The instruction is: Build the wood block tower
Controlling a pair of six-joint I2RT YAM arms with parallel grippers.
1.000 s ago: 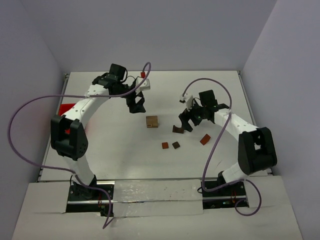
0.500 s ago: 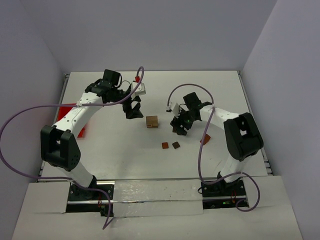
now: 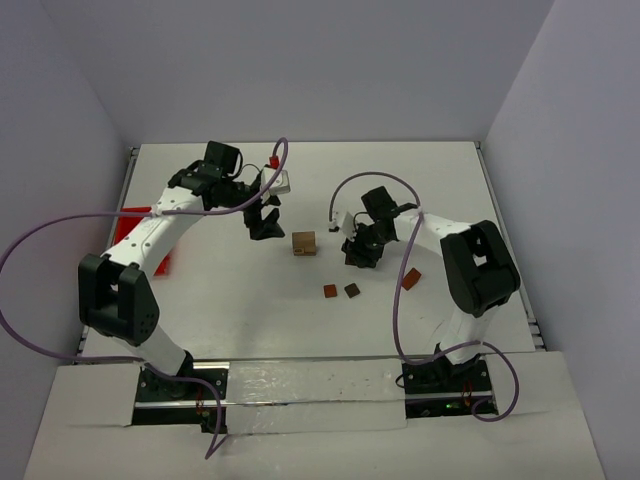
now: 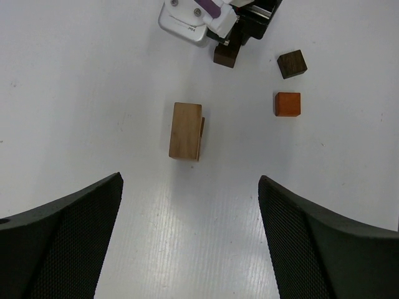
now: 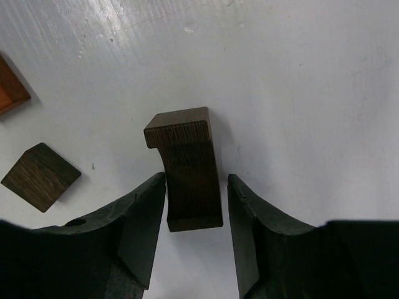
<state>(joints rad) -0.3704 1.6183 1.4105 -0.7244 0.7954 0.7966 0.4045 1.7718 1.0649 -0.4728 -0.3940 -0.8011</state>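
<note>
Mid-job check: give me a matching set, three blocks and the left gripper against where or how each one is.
1 tan block
2 long dark block
3 orange cube
4 left gripper

a between the right gripper's fingers
b open, empty
c beside a small dark cube
d alone in the middle of the table

Pairs: 1-d, 2-a, 3-c, 4-b

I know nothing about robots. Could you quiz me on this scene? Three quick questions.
1. True or false: the left hand is gripping the tan block.
2. Which colour block sits between the fingers of the right hand? A tan, B dark brown, C orange.
3. What colour is the bin beside the left arm?
Key: 1 false, it is open and clear of the block. 2 B, the dark brown block. 3 red.
</note>
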